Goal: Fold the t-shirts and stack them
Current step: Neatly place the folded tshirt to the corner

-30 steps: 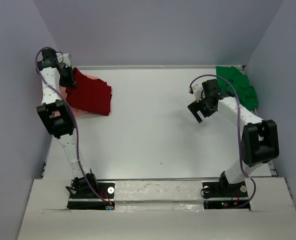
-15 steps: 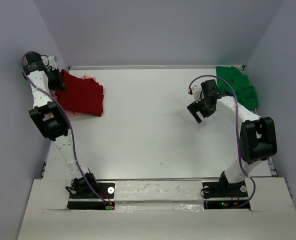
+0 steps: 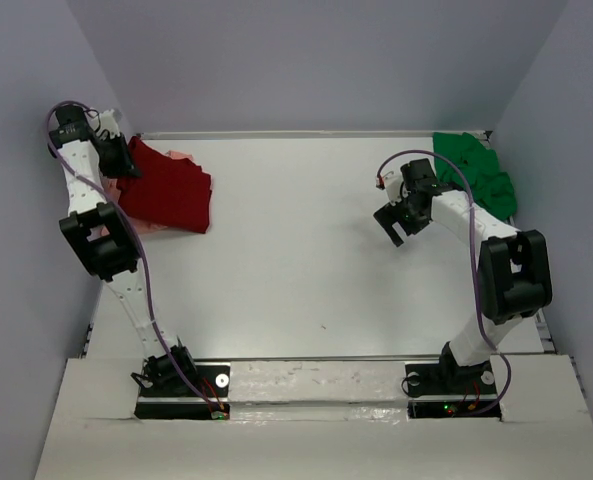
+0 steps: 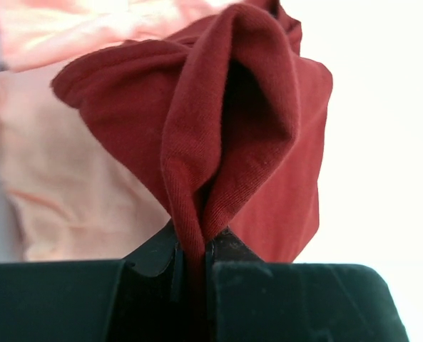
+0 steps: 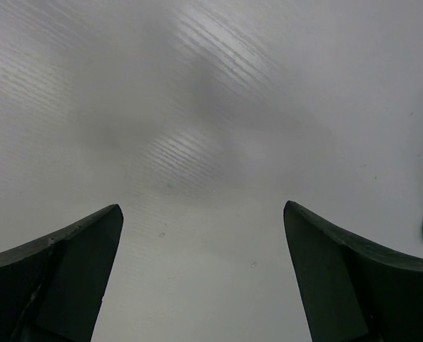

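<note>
Red shirt (image 3: 171, 190) is pinched by a raised fold in the narrowly closed left end effector (image 4: 195, 253), and the rest of it is spread just ahead of that end effector over the pink shirt (image 4: 54, 178), which lies beneath it. The right end effector (image 5: 202, 210) is held wide and empty over bare table (image 3: 306, 260), with the green shirt (image 3: 476, 175) crumpled off to its right, untouched. No neat fold or finished stack is seen, so most of the folding and the stacking is judged to remain.

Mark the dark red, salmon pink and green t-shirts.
dark red t-shirt (image 3: 171, 190): top view, cloth's middle.
salmon pink t-shirt (image 4: 61, 178): left wrist view, flat part left of red fold.
green t-shirt (image 3: 476, 165): top view, heap's middle.
</note>
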